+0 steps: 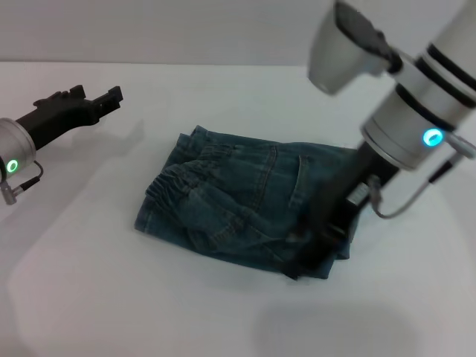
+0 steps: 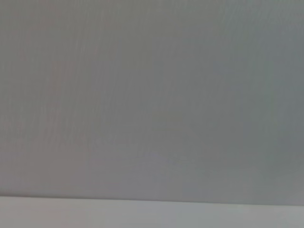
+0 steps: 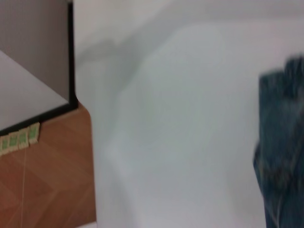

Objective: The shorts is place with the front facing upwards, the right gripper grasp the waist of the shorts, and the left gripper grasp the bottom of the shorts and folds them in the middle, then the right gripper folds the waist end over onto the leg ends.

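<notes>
The blue-green denim shorts [image 1: 238, 201] lie folded into a compact bundle in the middle of the white table [image 1: 89, 297]. Their puckered waist [image 1: 165, 186] shows on top at the bundle's left end. The bottom of the shorts, with its leg ends, is hidden in the folds. My right gripper [image 1: 309, 259] moves above the bundle's near right corner, not touching the denim. In the right wrist view an edge of the shorts [image 3: 280, 142] shows at one side. My left gripper [image 1: 104, 100] hovers well off to the left, apart from the shorts.
In the right wrist view, brown wooden floor [image 3: 42, 175] and a grey panel with a black edge [image 3: 33, 52] lie beyond the table's edge. The left wrist view holds only a plain grey wall [image 2: 152, 95] and a strip of white table along the bottom.
</notes>
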Robot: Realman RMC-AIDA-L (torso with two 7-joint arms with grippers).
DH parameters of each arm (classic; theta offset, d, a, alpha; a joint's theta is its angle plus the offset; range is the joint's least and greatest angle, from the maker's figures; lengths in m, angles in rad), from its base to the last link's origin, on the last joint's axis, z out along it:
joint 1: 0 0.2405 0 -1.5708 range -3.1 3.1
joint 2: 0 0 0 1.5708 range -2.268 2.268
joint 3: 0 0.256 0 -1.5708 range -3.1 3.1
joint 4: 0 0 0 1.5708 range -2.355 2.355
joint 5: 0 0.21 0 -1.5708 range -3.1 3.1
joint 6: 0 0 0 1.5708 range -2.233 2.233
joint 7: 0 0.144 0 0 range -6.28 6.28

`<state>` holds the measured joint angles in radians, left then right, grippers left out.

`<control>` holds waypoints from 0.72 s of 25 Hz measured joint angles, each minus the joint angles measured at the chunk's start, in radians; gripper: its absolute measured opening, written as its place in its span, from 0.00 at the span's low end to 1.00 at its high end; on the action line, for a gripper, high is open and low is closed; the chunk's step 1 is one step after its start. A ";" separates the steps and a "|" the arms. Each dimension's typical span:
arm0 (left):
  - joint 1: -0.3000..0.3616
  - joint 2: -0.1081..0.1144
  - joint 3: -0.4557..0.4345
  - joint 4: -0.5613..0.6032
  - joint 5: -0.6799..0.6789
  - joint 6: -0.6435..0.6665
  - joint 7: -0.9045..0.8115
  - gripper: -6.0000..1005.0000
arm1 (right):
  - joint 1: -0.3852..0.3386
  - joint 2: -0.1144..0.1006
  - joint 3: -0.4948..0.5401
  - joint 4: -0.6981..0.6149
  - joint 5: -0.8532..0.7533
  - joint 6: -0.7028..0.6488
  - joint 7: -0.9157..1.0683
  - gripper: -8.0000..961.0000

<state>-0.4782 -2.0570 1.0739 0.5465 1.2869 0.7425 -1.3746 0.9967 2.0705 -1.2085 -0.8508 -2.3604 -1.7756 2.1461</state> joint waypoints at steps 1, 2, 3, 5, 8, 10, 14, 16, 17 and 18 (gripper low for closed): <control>-0.001 0.000 -0.002 -0.001 0.000 0.000 0.000 0.80 | -0.008 0.000 0.000 0.008 -0.016 0.000 0.000 0.63; -0.001 0.000 -0.002 -0.001 0.000 0.000 0.000 0.80 | -0.015 -0.001 0.001 0.015 -0.029 0.001 0.000 0.63; -0.006 0.000 -0.005 -0.002 0.000 -0.002 0.000 0.80 | -0.022 -0.001 0.001 0.024 -0.042 0.004 0.001 0.63; -0.008 0.000 -0.005 -0.002 -0.001 -0.003 0.000 0.80 | -0.032 -0.001 0.002 0.037 -0.059 0.008 0.000 0.63; -0.017 0.000 -0.005 -0.002 -0.001 -0.005 -0.001 0.80 | -0.045 -0.001 0.002 0.055 -0.091 0.021 -0.006 0.63; -0.018 0.000 -0.005 -0.002 -0.002 -0.006 -0.001 0.80 | -0.049 -0.001 0.001 0.071 -0.116 0.041 -0.009 0.63; -0.021 0.000 -0.005 -0.005 -0.002 -0.007 -0.001 0.80 | -0.051 -0.004 0.009 0.105 -0.142 0.090 -0.023 0.63; -0.023 -0.001 -0.005 -0.012 -0.002 -0.008 -0.001 0.80 | -0.052 -0.005 0.010 0.109 -0.145 0.110 -0.025 0.63; -0.023 -0.001 -0.005 -0.015 -0.002 -0.008 -0.001 0.80 | -0.053 -0.006 0.010 0.110 -0.145 0.123 -0.026 0.63; -0.024 -0.001 -0.005 -0.019 -0.002 -0.008 -0.001 0.80 | -0.053 -0.008 0.011 0.111 -0.145 0.131 -0.027 0.63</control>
<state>-0.5025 -2.0584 1.0691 0.5278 1.2852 0.7348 -1.3759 0.9433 2.0624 -1.1979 -0.7399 -2.5055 -1.6441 2.1187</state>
